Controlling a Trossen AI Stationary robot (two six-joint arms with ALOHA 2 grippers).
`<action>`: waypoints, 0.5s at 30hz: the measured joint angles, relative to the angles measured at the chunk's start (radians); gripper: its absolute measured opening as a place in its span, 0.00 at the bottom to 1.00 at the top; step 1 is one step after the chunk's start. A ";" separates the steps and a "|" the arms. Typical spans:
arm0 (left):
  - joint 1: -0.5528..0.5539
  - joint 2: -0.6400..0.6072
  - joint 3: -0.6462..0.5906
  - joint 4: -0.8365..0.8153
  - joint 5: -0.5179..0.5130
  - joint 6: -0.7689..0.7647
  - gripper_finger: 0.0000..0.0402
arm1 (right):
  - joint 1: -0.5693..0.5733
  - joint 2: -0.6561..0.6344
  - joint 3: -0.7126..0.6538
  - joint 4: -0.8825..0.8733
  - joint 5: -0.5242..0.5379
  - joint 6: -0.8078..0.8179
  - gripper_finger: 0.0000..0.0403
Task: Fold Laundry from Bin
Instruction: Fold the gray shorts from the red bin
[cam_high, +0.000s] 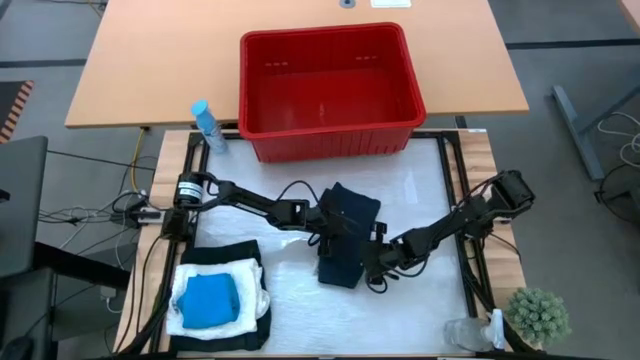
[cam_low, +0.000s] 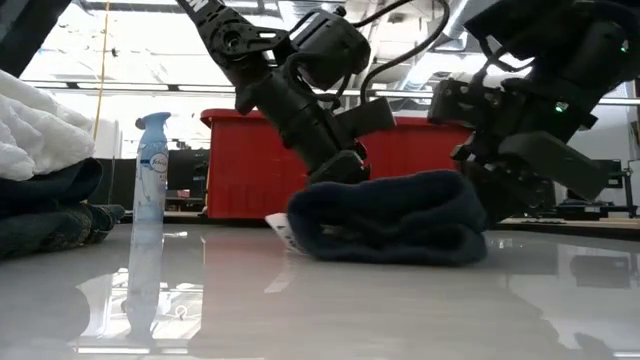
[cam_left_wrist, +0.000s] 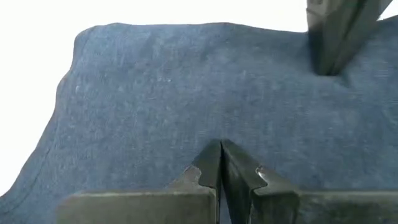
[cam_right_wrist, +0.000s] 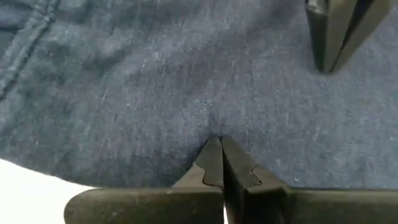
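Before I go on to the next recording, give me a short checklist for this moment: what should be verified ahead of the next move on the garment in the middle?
1. Dark folded garment lies on the table, clear of the bin: ok.
2. Left gripper shut, tip pressed onto the garment: ok.
3. Right gripper shut, tip also on the garment: ok.
4. Whether either gripper pinches cloth rather than just pressing it: cannot tell.
5. Red bin holds no more laundry: ok, it looks empty.
6. Finished stack, blue piece on top, sits apart from the arms: ok.
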 joint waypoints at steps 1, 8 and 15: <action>0.000 0.000 0.000 -0.007 0.000 0.006 0.00 | 0.000 0.012 0.007 0.003 0.000 0.008 0.04; 0.006 0.011 -0.007 -0.033 0.038 0.048 0.00 | 0.008 0.014 0.067 -0.001 -0.029 0.026 0.05; 0.009 0.025 -0.005 -0.023 0.081 0.061 0.00 | -0.013 -0.154 0.157 -0.072 -0.012 -0.183 0.08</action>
